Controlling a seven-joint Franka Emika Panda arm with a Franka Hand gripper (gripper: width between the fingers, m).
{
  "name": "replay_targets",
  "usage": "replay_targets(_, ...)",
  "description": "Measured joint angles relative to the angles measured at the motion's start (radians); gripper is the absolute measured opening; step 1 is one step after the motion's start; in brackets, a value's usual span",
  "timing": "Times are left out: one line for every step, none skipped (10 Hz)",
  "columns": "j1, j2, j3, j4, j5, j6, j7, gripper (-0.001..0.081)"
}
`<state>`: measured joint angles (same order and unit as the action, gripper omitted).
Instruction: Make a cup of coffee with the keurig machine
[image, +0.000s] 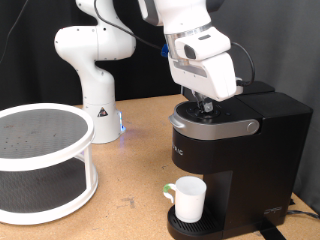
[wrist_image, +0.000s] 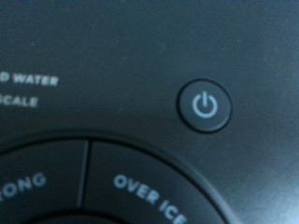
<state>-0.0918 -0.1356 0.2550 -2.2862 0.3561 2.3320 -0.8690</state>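
Note:
The black keurig machine (image: 235, 150) stands at the exterior view's right, lid down. The white cup (image: 187, 197) sits on its round drip tray, under the spout. My gripper (image: 203, 104) is right on top of the machine, its fingertips down at the silver-rimmed button panel; the dark fingers show partly below the white hand. The wrist view shows no fingers, only the machine's top from very close: the round power button (wrist_image: 205, 105) with a pale blue symbol, and part of a brew button marked "OVER ICE" (wrist_image: 149, 191).
A white round two-tier stand (image: 38, 160) fills the exterior view's left. The arm's white base (image: 95, 95) stands behind it on the wooden table (image: 125, 205). A cable runs off at the machine's lower right.

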Motion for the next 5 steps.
replay_targets(0.000,0.001,0.000,0.000,0.000,0.000,0.002,0.0001)
replay_targets(0.000,0.002,-0.001,0.002,0.000,-0.007,0.005,0.0000)
replay_targets(-0.001,0.005,-0.003,0.008,0.000,-0.025,0.011,0.0000)
replay_targets(-0.001,0.010,-0.007,0.019,0.000,-0.051,0.019,0.0000)
replay_targets(-0.004,0.019,-0.008,0.033,0.000,-0.076,0.031,0.0000)
